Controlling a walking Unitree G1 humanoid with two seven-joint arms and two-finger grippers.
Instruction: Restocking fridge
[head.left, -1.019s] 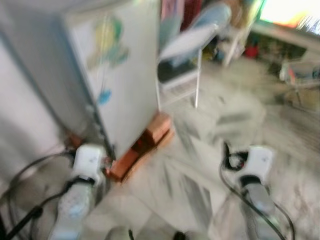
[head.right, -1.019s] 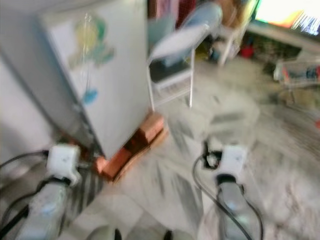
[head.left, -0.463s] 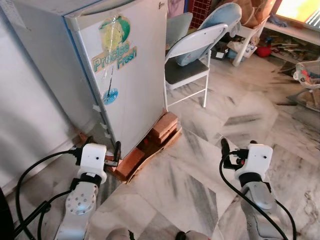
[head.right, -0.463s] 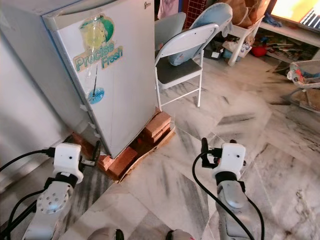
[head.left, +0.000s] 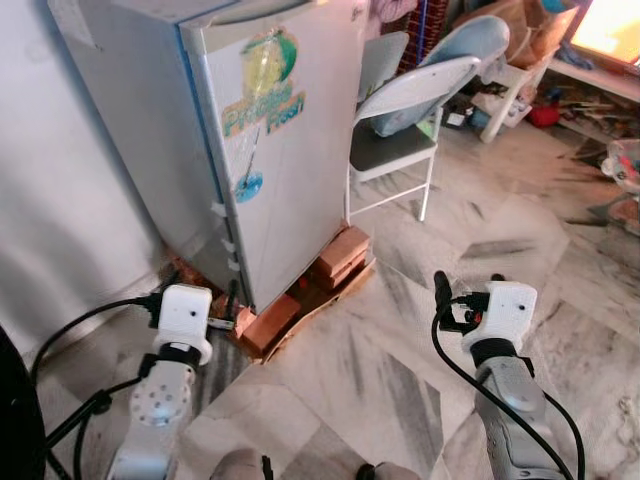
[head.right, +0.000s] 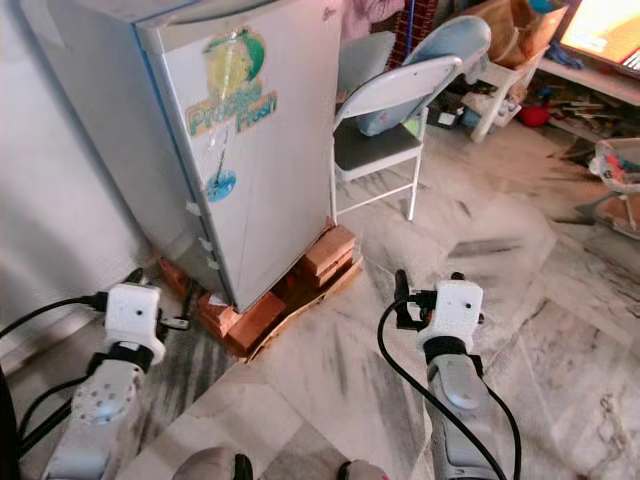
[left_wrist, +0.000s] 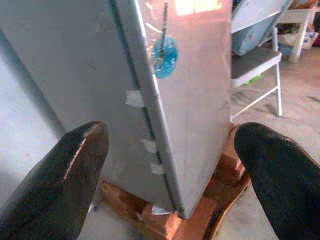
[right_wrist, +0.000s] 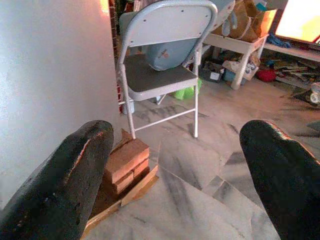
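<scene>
Approaching the shut fridge (head.left: 270, 150), I hold both pincers spread and empty, left gripper (left_wrist: 165, 165) facing its door edge, right gripper (right_wrist: 175, 165) beside; next, I judge, opening it.

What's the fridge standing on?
The fridge stands on bricks at its corners, with flat board beneath them on the marble floor. The bricks at the back and the middle of its underside are hidden by the fridge itself.

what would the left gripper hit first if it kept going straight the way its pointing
Probably the fridge: the left gripper, jaws open, points at the door's left edge just above the bricks, though depth is unclear.
</scene>
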